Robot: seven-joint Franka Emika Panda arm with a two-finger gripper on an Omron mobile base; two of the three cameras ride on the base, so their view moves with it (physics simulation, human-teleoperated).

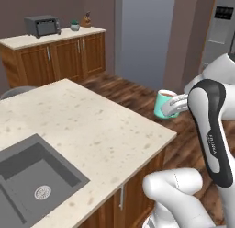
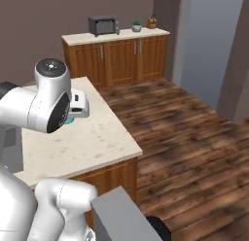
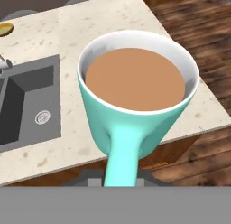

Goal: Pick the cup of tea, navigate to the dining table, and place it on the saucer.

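Tea fills the cup (image 3: 135, 83) almost to the brim — the gripper (image 1: 176, 105) is clamped on its handle and holds it upright in the air. Below and beyond the hand lies the kitchen counter, sink (image 3: 27, 101) sunk in it; a bowl (image 3: 5, 28) sits at its far end.

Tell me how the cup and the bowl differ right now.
The cup is teal and deep, filled with brown tea; the bowl is yellow-brown and shallow. The cup is held off the surface by its handle in the gripper; the bowl rests on the counter beyond the sink. In the hand view the cup looms close, while the bowl sits far off at the frame's edge. Both are round.
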